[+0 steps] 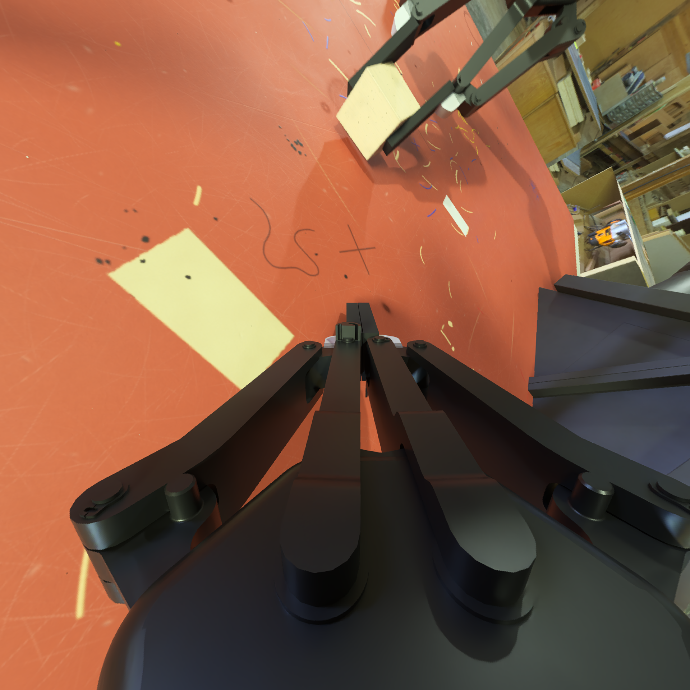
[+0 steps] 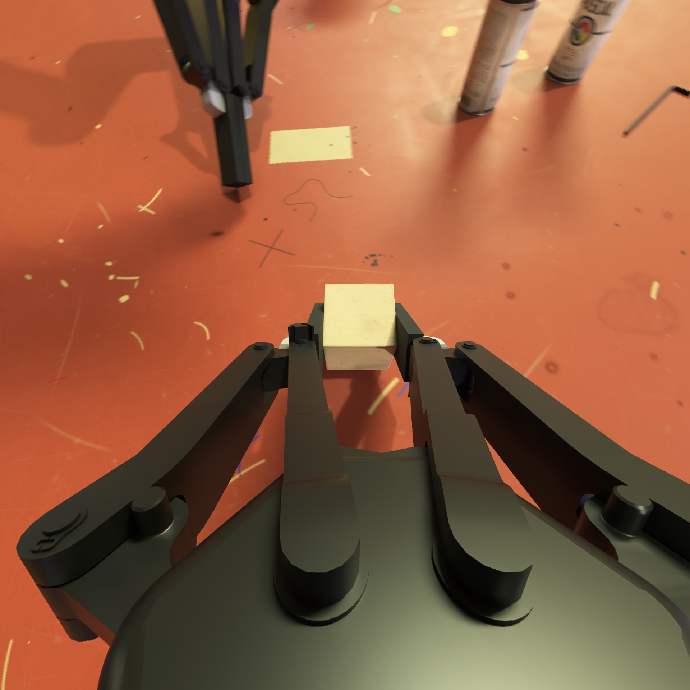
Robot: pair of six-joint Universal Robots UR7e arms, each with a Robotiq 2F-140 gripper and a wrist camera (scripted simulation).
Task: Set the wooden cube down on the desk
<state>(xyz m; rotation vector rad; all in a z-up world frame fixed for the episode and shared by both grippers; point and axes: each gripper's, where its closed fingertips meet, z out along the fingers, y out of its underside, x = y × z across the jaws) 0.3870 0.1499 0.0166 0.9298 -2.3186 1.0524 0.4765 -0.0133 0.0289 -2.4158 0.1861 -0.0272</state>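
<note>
The pale wooden cube [image 2: 358, 321] sits between the fingers of my right gripper [image 2: 357, 317], which is shut on it, low over the orange desk [image 2: 485, 231]. In the left wrist view the cube [image 1: 377, 108] shows at the upper right, held by the right gripper [image 1: 373, 123] just above its shadow on the desk [image 1: 149, 112]. I cannot tell whether the cube touches the desk. My left gripper [image 1: 359, 311] is shut and empty, its tips close over the desk. It also shows in the right wrist view [image 2: 236, 179] at the upper left.
A pale yellow rectangle patch [image 1: 201, 302] marks the desk; it also shows in the right wrist view [image 2: 310, 144]. Two spray cans [image 2: 493, 56] stand at the far right with a hex key [image 2: 653, 108] beside them. The dark grey shape at the right of the left wrist view is part of my own body.
</note>
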